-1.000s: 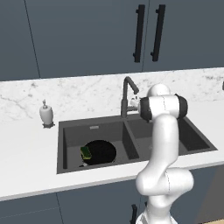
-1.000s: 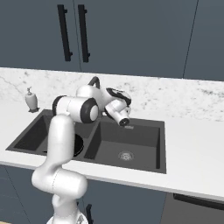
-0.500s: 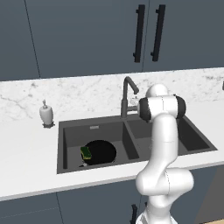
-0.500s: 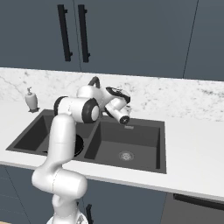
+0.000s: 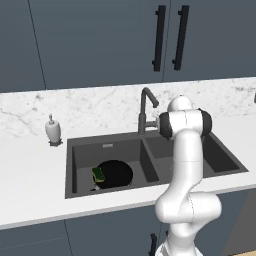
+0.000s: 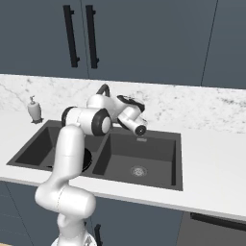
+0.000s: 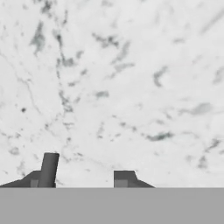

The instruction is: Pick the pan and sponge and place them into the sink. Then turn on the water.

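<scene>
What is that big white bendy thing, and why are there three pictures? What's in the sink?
The white bendy thing is a robot arm in a pretend, computer-drawn kitchen. Two pictures come from cameras riding behind it, one on its left and one on its right, so you see the same sink from two sides. The third comes from a tiny camera on its hand; the two dark stubs at the bottom are its fingers, set apart with part of the dark faucet just inside the left one, facing white marble.

In the left basin lies a black pan with a green and yellow sponge at its edge. The right basin has just a metal drain. A dark curved faucet stands behind the sink, with no water running. A white soap bottle sits on the counter.
</scene>
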